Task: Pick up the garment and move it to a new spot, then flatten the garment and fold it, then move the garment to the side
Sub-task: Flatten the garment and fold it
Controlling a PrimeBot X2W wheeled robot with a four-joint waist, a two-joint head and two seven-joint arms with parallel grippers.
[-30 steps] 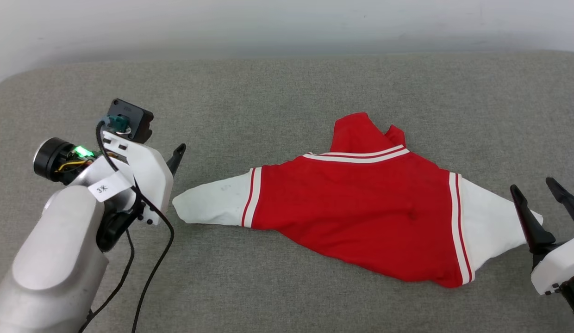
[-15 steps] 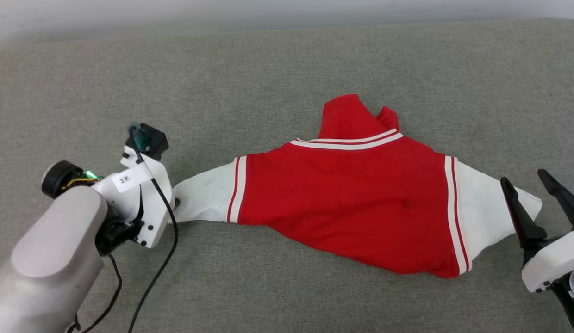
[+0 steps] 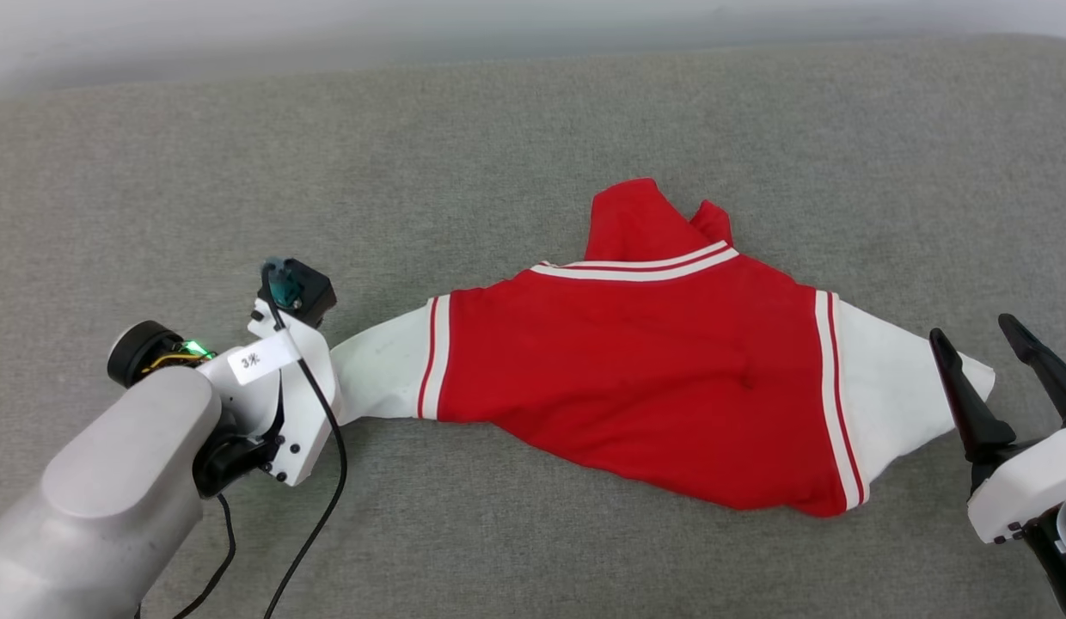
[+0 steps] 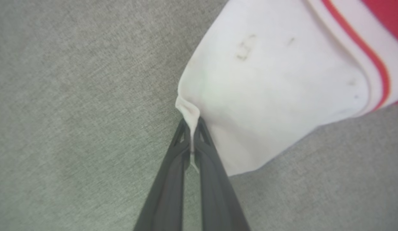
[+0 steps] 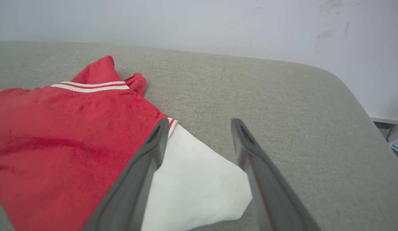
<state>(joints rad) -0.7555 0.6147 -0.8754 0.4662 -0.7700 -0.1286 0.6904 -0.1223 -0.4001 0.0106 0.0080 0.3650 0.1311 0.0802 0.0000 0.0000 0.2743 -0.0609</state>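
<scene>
Grey pad point(image 3: 533, 129); left tool point(image 4: 193, 123) pinching garment point(image 3: 627, 361) by sleeve point(image 4: 266, 80); right tool point(image 3: 971, 328) wide, base cropped.

head: high, downward | wrists: low, close | shared: garment point(image 3: 636, 370)

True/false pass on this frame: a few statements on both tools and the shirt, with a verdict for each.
1. The left tool is shut on the edge of the garment's left-hand sleeve. True.
2. The right tool is shut on fabric too. False: its jaws stand open by the tip of the right-hand sleeve, holding nothing.
3. The garment lies folded in a neat stack. False: it lies spread out and rumpled on the grey cushion.
4. Both sleeves are white and the body is red. True.
</scene>
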